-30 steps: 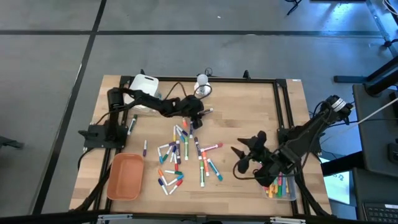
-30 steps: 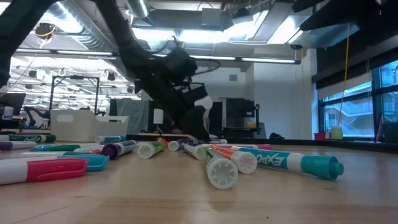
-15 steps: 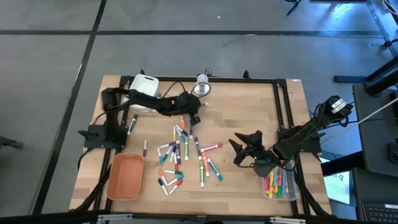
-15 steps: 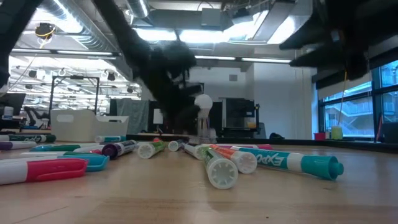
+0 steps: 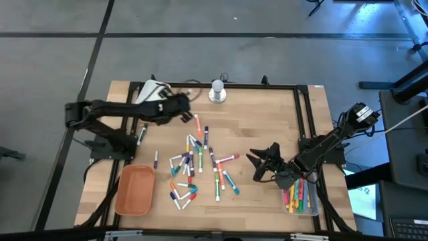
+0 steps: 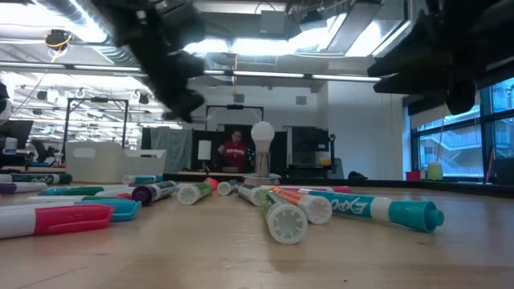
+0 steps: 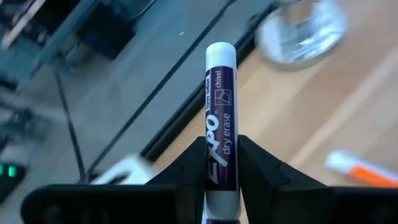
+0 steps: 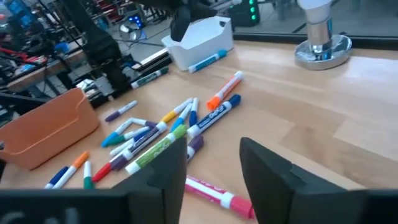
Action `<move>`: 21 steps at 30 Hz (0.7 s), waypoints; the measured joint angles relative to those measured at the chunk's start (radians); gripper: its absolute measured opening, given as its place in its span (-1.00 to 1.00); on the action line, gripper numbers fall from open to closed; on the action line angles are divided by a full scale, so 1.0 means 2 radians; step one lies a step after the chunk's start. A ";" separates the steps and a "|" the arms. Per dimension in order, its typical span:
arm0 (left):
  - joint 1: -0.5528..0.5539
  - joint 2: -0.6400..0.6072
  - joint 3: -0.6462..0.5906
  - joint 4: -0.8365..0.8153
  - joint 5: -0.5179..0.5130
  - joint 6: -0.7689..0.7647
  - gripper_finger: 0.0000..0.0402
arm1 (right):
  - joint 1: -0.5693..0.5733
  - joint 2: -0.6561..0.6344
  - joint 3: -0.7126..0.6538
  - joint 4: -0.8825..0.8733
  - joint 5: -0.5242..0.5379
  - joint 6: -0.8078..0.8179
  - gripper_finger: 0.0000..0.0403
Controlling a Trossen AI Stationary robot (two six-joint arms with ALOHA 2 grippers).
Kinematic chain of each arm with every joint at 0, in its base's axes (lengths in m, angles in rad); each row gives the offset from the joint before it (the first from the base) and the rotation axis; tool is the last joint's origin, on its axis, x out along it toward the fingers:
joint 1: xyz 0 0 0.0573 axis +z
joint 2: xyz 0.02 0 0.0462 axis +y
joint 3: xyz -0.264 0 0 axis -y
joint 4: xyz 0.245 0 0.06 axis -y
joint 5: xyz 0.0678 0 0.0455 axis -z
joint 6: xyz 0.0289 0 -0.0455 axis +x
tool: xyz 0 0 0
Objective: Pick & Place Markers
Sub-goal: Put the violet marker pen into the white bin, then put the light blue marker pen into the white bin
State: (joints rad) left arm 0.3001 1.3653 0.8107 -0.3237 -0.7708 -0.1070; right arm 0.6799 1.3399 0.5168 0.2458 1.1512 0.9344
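Wooden table (image 5: 267,120), markers (image 5: 194,164) scattered mid-board. Left gripper (image 7: 221,163) pinches a purple marker (image 7: 219,118); carry it level to the white tray (image 5: 152,92). Right gripper (image 8: 213,163) spread, empty.

2 dark jointed arms, matte blk, blocky angular fingers (image 8: 264,168), blk cables along links, chunky wrist housings, small white markings visible

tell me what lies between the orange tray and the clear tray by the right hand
In the high view, the scattered markers on the wooden table lie between the orange tray and the clear tray, with the right hand just short of the clear tray.
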 joint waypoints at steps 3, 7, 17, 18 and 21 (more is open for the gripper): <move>0.035 -0.041 -0.047 -0.012 0.000 -0.024 -0.67 | 0.007 0.000 0.000 0.000 0.000 0.000 -0.34; 0.085 -0.087 -0.089 -0.034 -0.003 -0.066 -0.67 | 0.006 0.000 0.000 0.000 0.007 0.002 -0.43; 0.174 -0.108 -0.114 -0.049 0.075 -0.082 -0.56 | 0.005 0.000 0.000 0.000 0.017 0.002 -0.47; 0.181 -0.107 -0.114 -0.050 0.081 -0.082 -0.53 | 0.005 0.000 0.000 -0.001 0.017 0.002 -0.47; 0.197 -0.108 -0.114 -0.050 0.088 -0.082 -0.42 | 0.005 0.000 0.000 -0.001 0.017 0.002 -0.47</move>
State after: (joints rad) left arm 0.6934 1.1500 0.5835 -0.4230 -0.5941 -0.2701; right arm 0.6907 1.3399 0.5171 0.2447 1.1851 0.9379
